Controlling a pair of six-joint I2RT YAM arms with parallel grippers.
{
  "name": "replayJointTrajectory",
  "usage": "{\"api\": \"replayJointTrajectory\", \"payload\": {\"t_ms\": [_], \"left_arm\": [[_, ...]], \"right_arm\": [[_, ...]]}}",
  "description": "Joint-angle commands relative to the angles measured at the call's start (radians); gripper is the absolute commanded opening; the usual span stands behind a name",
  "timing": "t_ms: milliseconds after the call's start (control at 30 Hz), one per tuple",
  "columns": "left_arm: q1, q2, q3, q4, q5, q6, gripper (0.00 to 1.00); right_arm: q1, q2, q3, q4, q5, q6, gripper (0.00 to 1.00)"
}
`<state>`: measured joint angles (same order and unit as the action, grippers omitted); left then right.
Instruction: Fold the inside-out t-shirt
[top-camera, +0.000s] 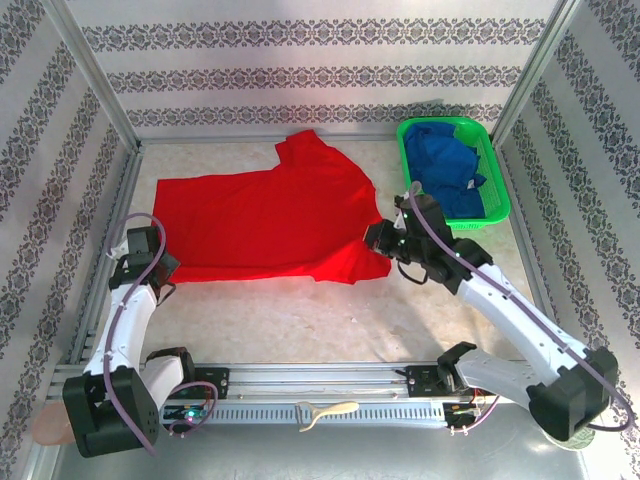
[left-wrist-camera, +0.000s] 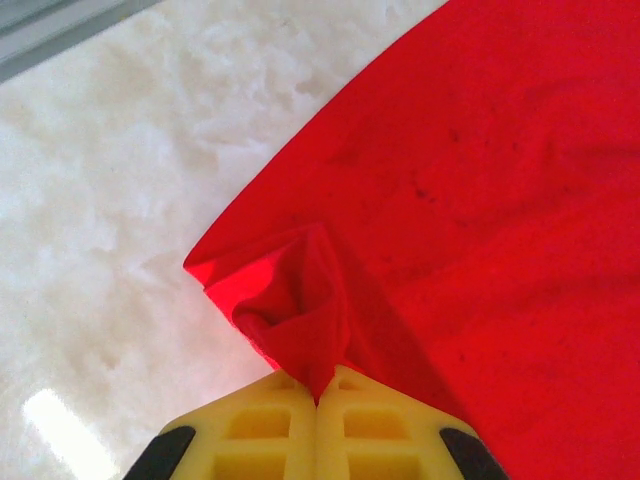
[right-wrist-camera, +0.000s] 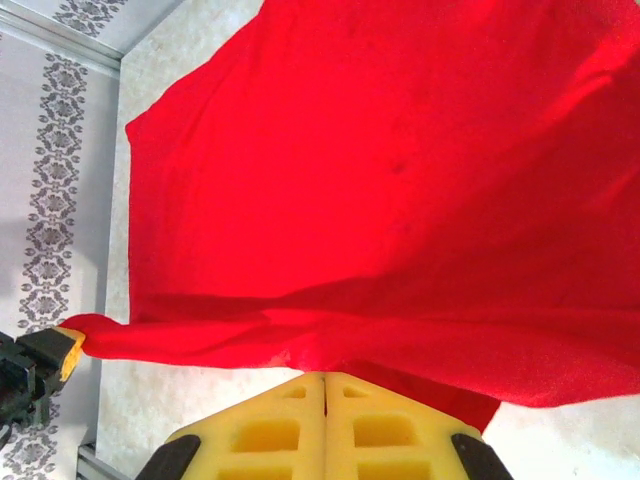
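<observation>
1 t-shirt (top-camera: 270, 225), 2 grips: left gripper (left-wrist-camera: 320, 388), right gripper (right-wrist-camera: 325, 385).

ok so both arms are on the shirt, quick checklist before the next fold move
1. Left end effector shut on the red t-shirt at its near left corner: ok
2. Right end effector shut on the shirt's near right edge: ok
3. Far part of the shirt body spread flat on the table: ok, though the far sleeve is rumpled
4. Shirt apart from the green basket holding the blue garment: ok
5. Both cloth layers caught in each grip: cannot tell
6. Near hem taut between the two grips: cannot tell
</observation>
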<state>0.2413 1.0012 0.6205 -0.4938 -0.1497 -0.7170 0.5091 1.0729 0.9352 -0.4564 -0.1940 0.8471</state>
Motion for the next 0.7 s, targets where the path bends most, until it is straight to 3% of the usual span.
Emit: {"api": "replayJointTrajectory", "payload": {"t_ms": [0,667], "left_arm": [[0.019,0.043,0.036,0.073,-0.026,0.042,0.05],[0.035,0.431,0.233,0.242,0.066,0.078,0.09]], "right_arm": [[-0.022,0.049,0.081,0.040,-0.015,-0.065,0.00],[-0.147,0.459,0.330,0.135,-0.070,-0.123,0.00]]}}
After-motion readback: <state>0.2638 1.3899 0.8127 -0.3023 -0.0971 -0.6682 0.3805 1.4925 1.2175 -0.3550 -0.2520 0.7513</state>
